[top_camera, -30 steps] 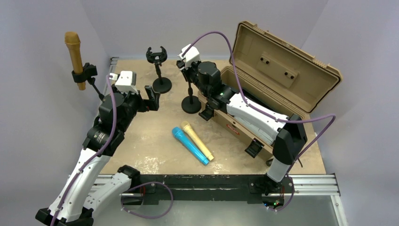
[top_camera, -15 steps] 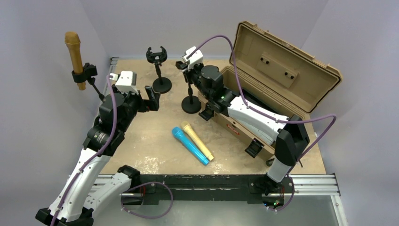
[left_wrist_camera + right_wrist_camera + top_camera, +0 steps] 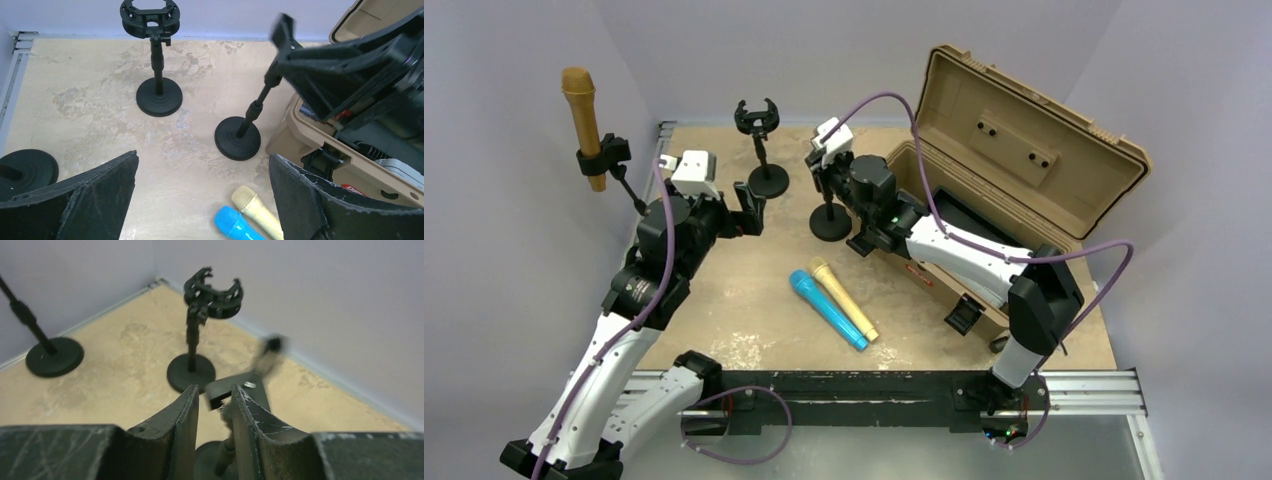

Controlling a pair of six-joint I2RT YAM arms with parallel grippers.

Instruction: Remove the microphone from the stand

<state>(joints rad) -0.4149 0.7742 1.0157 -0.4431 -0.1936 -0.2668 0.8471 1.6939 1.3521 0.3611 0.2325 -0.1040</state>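
While the gold microphone point(image 3: 581, 105) sits upright in the clip point(image 3: 602, 155) of the tall stand at the far left of the worktop point(image 3: 734, 300), neither arm is on it — and that is where trouble could start. The left gripper point(image 3: 202, 157) is spread wide and holds nothing. It faces the middle of the worktop, towards the empty stand point(image 3: 158, 95) and the tilted stand point(image 3: 239, 137), with the microphone off to its side and out of its view. Swinging round to reach it could bump the thin leaning post and topple the top-heavy stand. If the clip holds tight, a pull would likely drag the whole stand along.

The right gripper point(image 3: 214, 390) shows only a narrow gap, with the tilted stand's clip arm right at its tips — whether it pinches it I cannot tell. A tug there could tip that stand onto the blue microphone point(image 3: 824, 305) and yellow microphone point(image 3: 844, 298) lying nearby.
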